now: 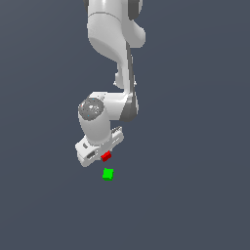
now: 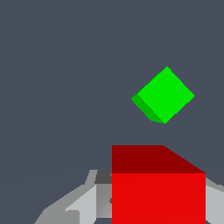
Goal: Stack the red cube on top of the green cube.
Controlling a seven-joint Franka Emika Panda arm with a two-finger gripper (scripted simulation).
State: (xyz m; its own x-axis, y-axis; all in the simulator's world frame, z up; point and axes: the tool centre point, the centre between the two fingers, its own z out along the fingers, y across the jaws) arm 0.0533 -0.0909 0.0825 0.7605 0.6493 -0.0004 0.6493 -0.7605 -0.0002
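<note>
A: What carries everything here?

B: A flat, plain dark slate-grey floor surface (image 1: 195, 195), uniform in tone, with no visible edges, seams or markings in either view.

A: And what lies directly on it?

B: A tiny, plain, bright green cube (image 1: 108, 174) rests on the floor. In the wrist view the same green cube (image 2: 163, 95) sits turned corner-on, its top face bright and one narrow side face in darker shade.

A: Anything touching that green cube?

B: Only the grey floor (image 2: 57, 78) shows on all sides of it; its edges stand apart from everything else.
</note>
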